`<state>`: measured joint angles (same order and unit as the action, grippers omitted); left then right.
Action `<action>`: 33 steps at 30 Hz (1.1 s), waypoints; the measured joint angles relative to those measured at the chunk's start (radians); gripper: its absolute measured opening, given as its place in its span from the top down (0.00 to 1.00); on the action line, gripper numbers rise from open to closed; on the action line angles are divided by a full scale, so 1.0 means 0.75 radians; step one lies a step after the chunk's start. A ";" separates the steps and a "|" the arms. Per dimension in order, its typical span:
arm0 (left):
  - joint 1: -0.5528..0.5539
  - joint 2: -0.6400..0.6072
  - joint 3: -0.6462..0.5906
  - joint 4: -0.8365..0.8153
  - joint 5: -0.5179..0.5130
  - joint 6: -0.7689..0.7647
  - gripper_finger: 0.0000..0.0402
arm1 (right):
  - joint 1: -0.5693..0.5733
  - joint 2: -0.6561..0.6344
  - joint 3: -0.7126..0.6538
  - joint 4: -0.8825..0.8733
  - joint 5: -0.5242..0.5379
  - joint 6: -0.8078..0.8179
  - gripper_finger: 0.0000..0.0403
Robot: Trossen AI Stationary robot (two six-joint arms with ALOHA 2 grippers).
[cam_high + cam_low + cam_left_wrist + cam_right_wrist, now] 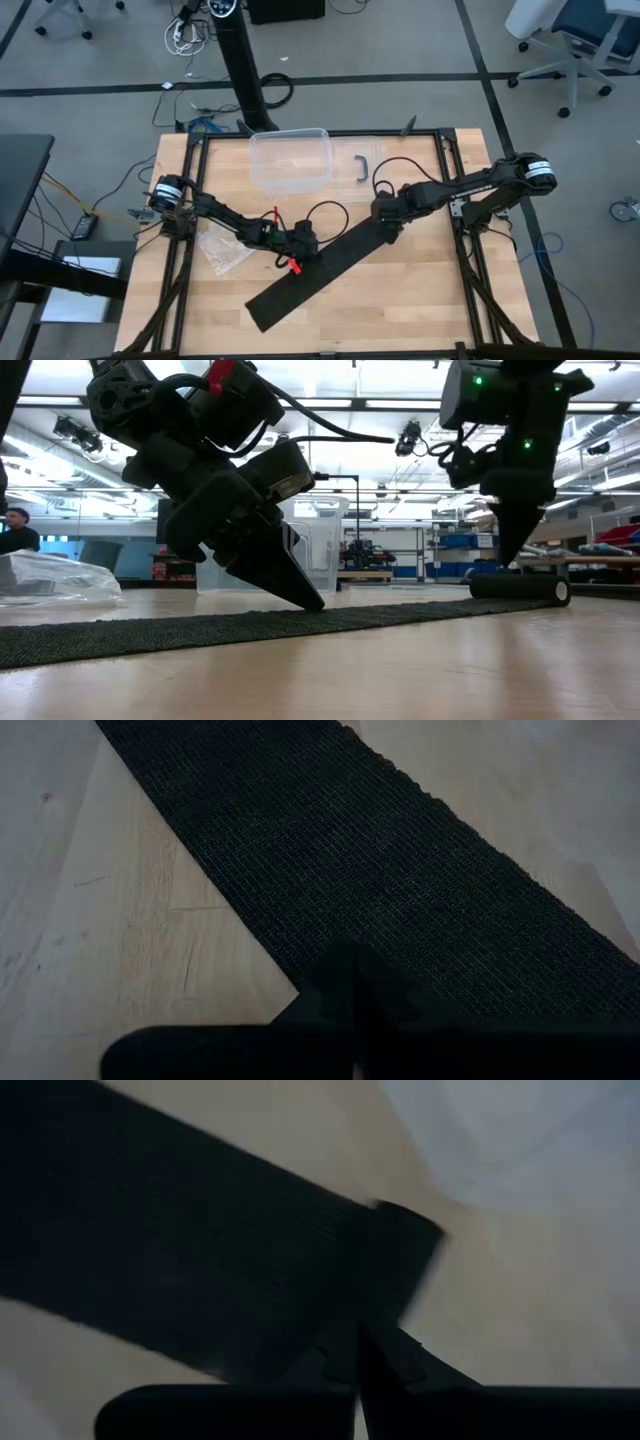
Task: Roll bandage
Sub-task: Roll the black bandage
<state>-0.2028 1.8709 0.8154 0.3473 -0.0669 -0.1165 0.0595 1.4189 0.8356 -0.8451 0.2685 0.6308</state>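
The bandage (320, 275) is a long black strip lying flat and slantwise across the wooden table, from the near left toward the far right. Its far right end is wound into a small roll (520, 588) that lies on the table. My left gripper (316, 256) is shut, its tips down on the strip about midway along it. My right gripper (386, 232) is shut and points steeply down at the rolled end (400, 1250). My left gripper presses its shut fingertips (308, 598) down on the flat strip near one long edge (300, 975), slanting down from the table's left. The strip lies flat on the table under them. My right gripper comes from above with shut fingers (508, 555). Their tips stand at the top of the roll (505, 578), where roll and flat strip meet; whether they touch it I cannot tell.
A clear plastic box (290, 160) stands at the table's far edge. A crinkly clear bag (225, 250) lies left of my left arm. Bare wood lies near and right of the strip. A person (15, 530) shows in the room behind.
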 joint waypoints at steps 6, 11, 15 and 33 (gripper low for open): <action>0.000 0.000 0.000 -0.001 0.000 -0.006 1.00 | -0.047 0.043 -0.025 -0.043 0.006 0.031 1.00; 0.000 0.000 0.000 -0.002 0.000 -0.007 1.00 | -0.044 0.067 -0.024 0.027 -0.052 -0.002 1.00; 0.000 0.000 0.000 -0.002 0.000 -0.007 1.00 | -0.026 0.057 -0.022 0.111 -0.091 -0.018 1.00; 0.000 0.000 0.000 -0.002 0.000 -0.022 1.00 | 0.008 0.062 0.063 -0.031 -0.025 0.003 1.00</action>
<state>-0.2028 1.8709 0.8154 0.3458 -0.0669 -0.1329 0.0657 1.4655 0.8829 -0.8680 0.2501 0.6331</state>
